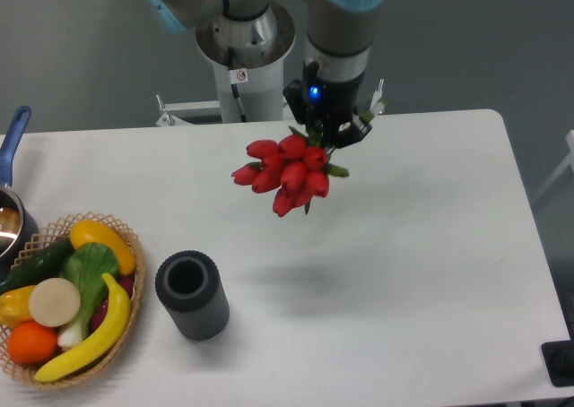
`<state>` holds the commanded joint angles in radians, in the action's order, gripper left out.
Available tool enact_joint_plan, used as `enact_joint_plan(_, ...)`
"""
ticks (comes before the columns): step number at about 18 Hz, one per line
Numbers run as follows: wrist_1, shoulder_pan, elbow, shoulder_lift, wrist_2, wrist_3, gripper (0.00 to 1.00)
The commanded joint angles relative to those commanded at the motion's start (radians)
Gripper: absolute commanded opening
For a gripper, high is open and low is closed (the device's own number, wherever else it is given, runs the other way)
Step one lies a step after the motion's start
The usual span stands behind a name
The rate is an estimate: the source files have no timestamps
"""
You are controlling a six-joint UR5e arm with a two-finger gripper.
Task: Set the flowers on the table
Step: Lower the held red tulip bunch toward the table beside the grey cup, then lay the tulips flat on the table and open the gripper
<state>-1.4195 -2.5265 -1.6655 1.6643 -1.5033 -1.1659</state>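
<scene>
The flowers (pixel 285 173) are a bunch of red tulip buds on green stems. They hang in the air over the back middle of the white table (pixel 430 246), buds pointing toward the camera and down-left. My gripper (pixel 328 131) is shut on the stems just behind the buds, and its fingers are mostly hidden by the bunch. Most of the stems and leaves are hidden behind the gripper; a bit of green shows at its right side. A soft shadow of the bunch lies on the table below.
A dark grey ribbed cylinder vase (pixel 191 294) stands at the front left of the middle. A wicker basket (pixel 132 290) with fruit and vegetables sits at the left front. A pot with a blue handle (pixel 13 138) is at the left edge. The robot base (pixel 244 57) stands behind the table.
</scene>
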Motion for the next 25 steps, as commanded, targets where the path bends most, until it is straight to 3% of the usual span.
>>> enact_joint_plan(3, 0.155, 0.040, -0.088, 0.035, -0.003, 0.031, 0.15)
enact_joint_plan(5, 0.214, 0.054, -0.121, 0.057, -0.006, 0.041, 0.16)
enact_joint_plan(8, 0.224, 0.055, -0.146, 0.074, -0.009, 0.041, 0.25)
enact_joint_plan(12, 0.234, 0.060, -0.161, 0.098, -0.009, 0.032, 0.50)
enact_joint_plan(15, 0.249, 0.066, -0.161, 0.124, -0.009, 0.034, 0.61)
enact_joint_plan(16, 0.269, 0.074, -0.163, 0.132, -0.009, 0.035, 0.73)
enact_joint_plan(17, 0.293, 0.075, -0.164, 0.140, -0.011, 0.038, 0.95)
enact_joint_plan(18, 0.306, 0.075, -0.168, 0.140, -0.011, 0.040, 1.00)
enact_joint_plan(25, 0.309, 0.074, -0.180, 0.054, -0.012, 0.035, 1.00)
